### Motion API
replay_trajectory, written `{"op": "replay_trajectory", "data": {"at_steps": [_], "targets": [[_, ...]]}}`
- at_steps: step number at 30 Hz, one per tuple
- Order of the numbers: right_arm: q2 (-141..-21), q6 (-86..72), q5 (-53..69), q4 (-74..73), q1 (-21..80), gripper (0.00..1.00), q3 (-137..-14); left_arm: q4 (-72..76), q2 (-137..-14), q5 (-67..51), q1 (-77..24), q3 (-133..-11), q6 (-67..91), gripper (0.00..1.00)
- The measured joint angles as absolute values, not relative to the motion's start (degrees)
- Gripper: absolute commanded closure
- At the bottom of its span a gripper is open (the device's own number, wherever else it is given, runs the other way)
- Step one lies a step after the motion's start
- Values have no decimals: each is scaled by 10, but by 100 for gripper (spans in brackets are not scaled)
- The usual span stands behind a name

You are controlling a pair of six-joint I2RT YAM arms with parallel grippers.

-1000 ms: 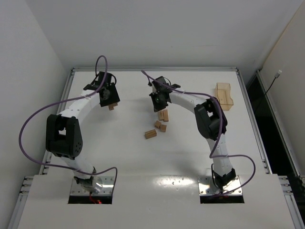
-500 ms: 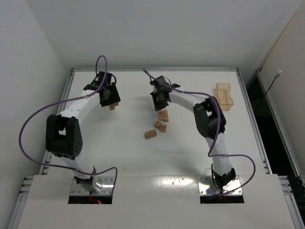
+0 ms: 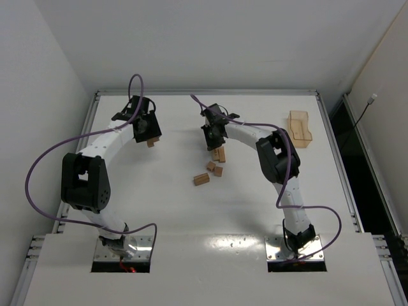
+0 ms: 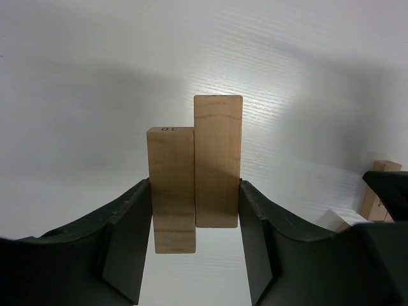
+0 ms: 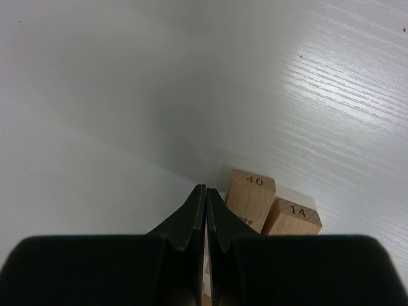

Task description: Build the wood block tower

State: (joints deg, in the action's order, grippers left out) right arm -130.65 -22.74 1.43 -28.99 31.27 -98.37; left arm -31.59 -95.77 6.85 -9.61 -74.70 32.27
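Note:
My left gripper [image 3: 148, 135] is shut on two wood blocks held side by side, two bars of about equal length, offset endwise, squeezed between the fingers above the white table at the far left. My right gripper [image 5: 205, 191] is shut with nothing in it. Its tip sits just left of two blocks marked 40 [image 5: 250, 197] and 14 [image 5: 292, 220], which show as a pair [image 3: 220, 153] in the top view. Three more loose blocks [image 3: 210, 166] [image 3: 218, 171] [image 3: 201, 179] lie nearer the middle. No tower shows in any view.
A translucent tan tray [image 3: 299, 127] stands at the far right of the white table [image 3: 159, 204]. Metal rails [image 3: 331, 140] frame the table's edges. Purple cables loop from both arms.
The right arm has shifted a little to the left, its shut gripper staying by the pair of blocks. The left arm and its two blocks have not moved.

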Motion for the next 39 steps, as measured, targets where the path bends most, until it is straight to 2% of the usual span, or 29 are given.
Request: {"op": "replay_trajectory", "data": {"at_steps": [22, 30, 33, 34, 35, 38, 39], "targets": [[-1306, -222, 14, -288, 313, 100, -983, -316, -958, 57, -96, -747, 323, 100], [-1306, -185, 30, -281, 317, 99, -1053, -316, -958, 52, -96, -747, 323, 100], [-1301, -152, 32, -269, 317, 69, -1069, -316, -958, 48, -96, -747, 323, 100], [-1297, -140, 31, -271, 317, 69, -1068, -316, -958, 47, -96, -747, 323, 100], [-1291, -125, 30, -270, 317, 58, -1064, -316, -958, 46, -96, -747, 323, 100], [-1264, -92, 16, -270, 315, 35, -1034, -316, -958, 44, -96, -747, 323, 100], [-1252, -83, 13, -272, 313, 34, -1020, -316, -958, 44, -97, -747, 323, 100]]}}
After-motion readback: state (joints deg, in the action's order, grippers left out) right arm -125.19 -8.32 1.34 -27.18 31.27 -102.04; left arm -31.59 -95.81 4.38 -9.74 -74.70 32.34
